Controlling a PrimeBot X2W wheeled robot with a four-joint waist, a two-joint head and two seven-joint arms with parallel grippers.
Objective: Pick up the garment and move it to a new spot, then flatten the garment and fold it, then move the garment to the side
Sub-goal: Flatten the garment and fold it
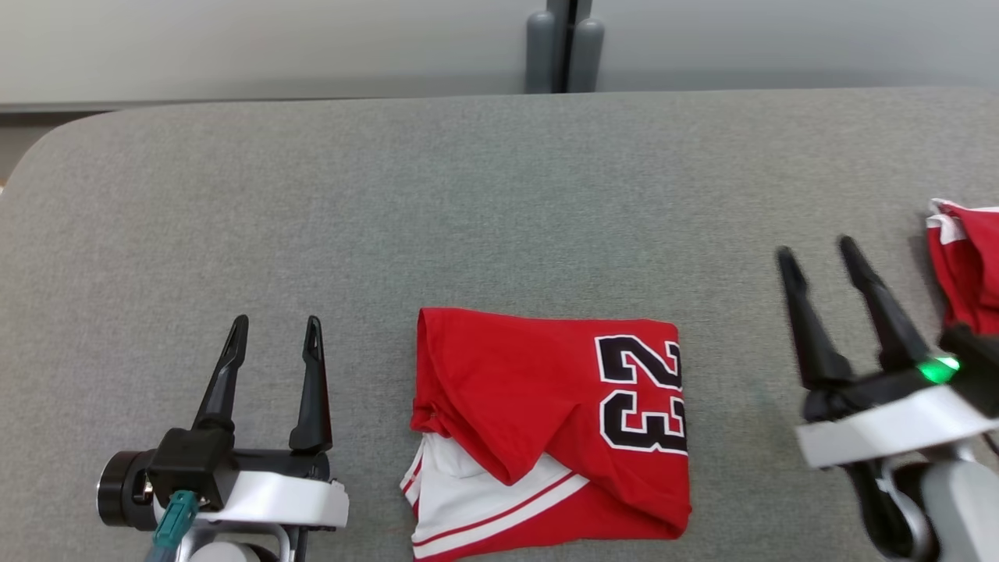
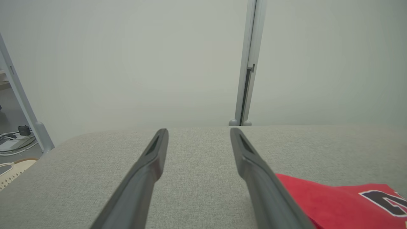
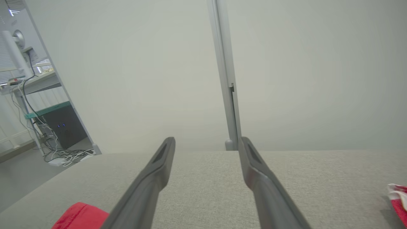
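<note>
A folded red garment (image 1: 546, 429) with a black "23" and white striped trim lies on the grey table (image 1: 468, 195) near its front edge, between my two grippers. My left gripper (image 1: 275, 324) stands open to its left, holding nothing; the left wrist view catches the garment's corner (image 2: 334, 200) at the lower right. My right gripper (image 1: 815, 254) stands open to the garment's right, above the table, with nothing between its fingers. In the right wrist view a red fold (image 3: 81, 216) of the garment shows at the lower left.
A second red and white garment (image 1: 968, 265) lies at the table's right edge, just beyond my right gripper, and appears as a red and white cloth (image 3: 399, 198) in the right wrist view. A grey partition with a post (image 1: 562, 47) stands behind the table.
</note>
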